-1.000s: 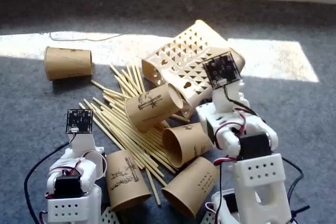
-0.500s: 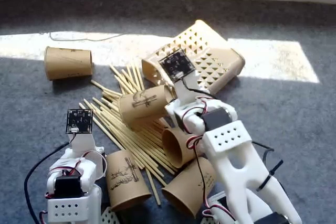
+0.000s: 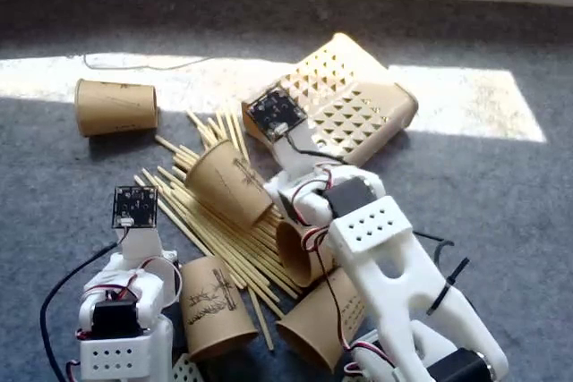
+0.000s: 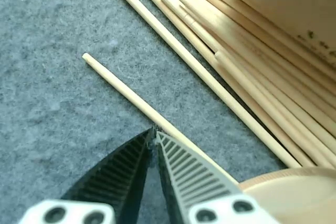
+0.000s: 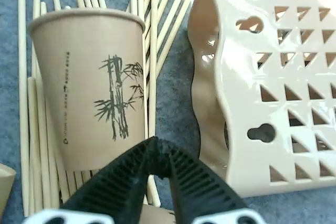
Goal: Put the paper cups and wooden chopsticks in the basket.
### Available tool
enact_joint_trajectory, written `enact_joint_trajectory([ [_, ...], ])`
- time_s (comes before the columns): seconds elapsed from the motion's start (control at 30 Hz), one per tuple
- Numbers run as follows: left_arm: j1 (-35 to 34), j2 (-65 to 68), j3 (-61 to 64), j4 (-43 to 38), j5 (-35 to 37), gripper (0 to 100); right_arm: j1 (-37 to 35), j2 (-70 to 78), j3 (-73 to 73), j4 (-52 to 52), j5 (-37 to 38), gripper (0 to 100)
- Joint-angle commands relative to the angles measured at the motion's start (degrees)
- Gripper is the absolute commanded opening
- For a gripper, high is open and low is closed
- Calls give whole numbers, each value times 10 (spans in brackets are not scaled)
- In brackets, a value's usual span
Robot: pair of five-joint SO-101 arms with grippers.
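The cream basket (image 3: 358,105) (image 5: 273,77) lies on its side on the grey carpet. Wooden chopsticks (image 3: 210,212) (image 4: 236,66) are strewn beside it. One paper cup (image 3: 231,181) (image 5: 92,87) rests on them, and my right gripper (image 5: 156,145) is shut with its tips over that cup's lower wall. Another cup (image 3: 115,106) lies far left, and three more (image 3: 215,306) (image 3: 300,252) (image 3: 327,315) lie near the arm bases. My left gripper (image 4: 156,134) is shut, its tips right at a single chopstick (image 4: 121,90) that lies flat on the carpet.
A thin cable (image 3: 134,64) runs along the sunlit strip at the back. Bare carpet stretches to the right of the basket and in front of the far-left cup. The right arm (image 3: 376,248) reaches over the cups near its base.
The right arm swung left from the basket to the middle cup. That cup shifted left and turned, its mouth now towards the upper left. The left arm has not moved.
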Motion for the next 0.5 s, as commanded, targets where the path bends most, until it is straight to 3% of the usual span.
enact_joint_trajectory([
  [0.0,-1,-6,11,2,-4,7,21,-3,-61,53,-3,96],
  [0.1,-1,-6,11,2,-4,7,22,-2,-87,65,-1,182],
  [0.2,-1,-6,11,2,-4,7,21,3,-93,63,56,232],
  [0.3,-1,-6,11,2,-4,7,29,4,-92,63,111,239],
  [0.47,-1,-6,11,2,-4,7,56,4,-92,62,118,239],
])
